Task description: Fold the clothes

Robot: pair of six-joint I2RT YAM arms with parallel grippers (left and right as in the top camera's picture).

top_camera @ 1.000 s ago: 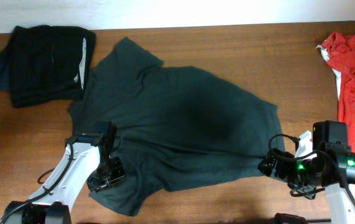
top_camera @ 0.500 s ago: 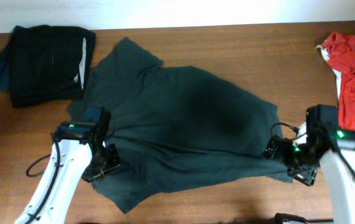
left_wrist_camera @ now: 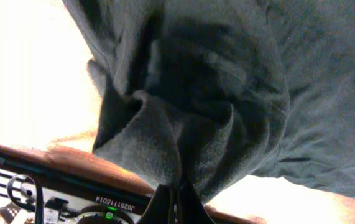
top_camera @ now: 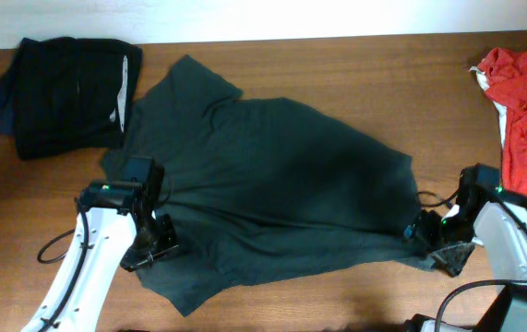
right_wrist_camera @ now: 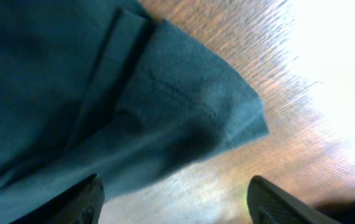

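Note:
A dark green t-shirt [top_camera: 272, 184] lies spread across the middle of the wooden table. My left gripper [top_camera: 152, 242] is shut on the shirt's lower left edge, with bunched cloth [left_wrist_camera: 183, 124] rising from the closed fingers [left_wrist_camera: 178, 202]. My right gripper [top_camera: 426, 242] is open and empty at the shirt's lower right corner. In the right wrist view that corner [right_wrist_camera: 189, 118] lies flat on the wood just beyond the spread fingers [right_wrist_camera: 174, 202].
A folded black garment [top_camera: 65, 81] lies at the back left. A red garment [top_camera: 526, 111] over a white one lies at the right edge. The table's front edge is close below both grippers.
My right gripper has come down, open, toward the shirt's lower right corner, shifting a little to the right. My left gripper has barely moved since half a second ago, still holding the cloth.

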